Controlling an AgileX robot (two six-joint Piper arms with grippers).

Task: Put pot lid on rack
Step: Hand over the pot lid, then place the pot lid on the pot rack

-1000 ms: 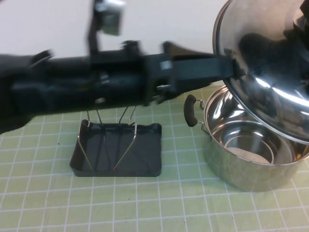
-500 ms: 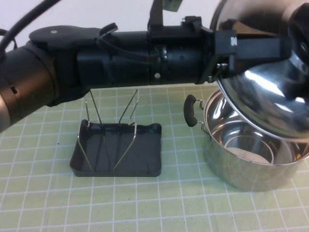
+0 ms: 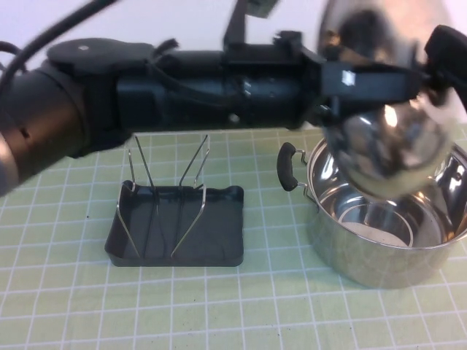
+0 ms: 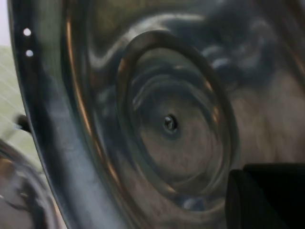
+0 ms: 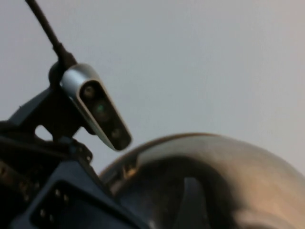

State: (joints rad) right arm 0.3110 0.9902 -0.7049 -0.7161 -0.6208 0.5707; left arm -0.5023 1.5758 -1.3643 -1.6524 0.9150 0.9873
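Note:
The shiny pot lid (image 3: 379, 146) is held in the air, tilted nearly upright over the open steel pot (image 3: 387, 248), domed outside toward the high camera. My left arm reaches across from the left. My left gripper (image 3: 408, 79) is shut across the lid's rim, and one dark finger (image 4: 267, 195) lies on the underside (image 4: 143, 119) near the centre screw. My right gripper (image 3: 446, 49) is at the lid's far right edge. The lid's dome (image 5: 214, 171) fills the bottom of the right wrist view. The dark grey rack (image 3: 175, 233) with wire prongs stands empty to the left of the pot.
The pot has a black side handle (image 3: 289, 168) facing the rack. A green gridded mat (image 3: 219, 306) covers the table. My left arm (image 3: 182, 87) hangs above the rack's prongs. The left wrist camera (image 5: 97, 107) shows in the right wrist view.
The left arm rose and reached further right onto the lid. The lid has since swung more upright, its lower edge lifting from the pot's right side. Rack and pot have not moved.

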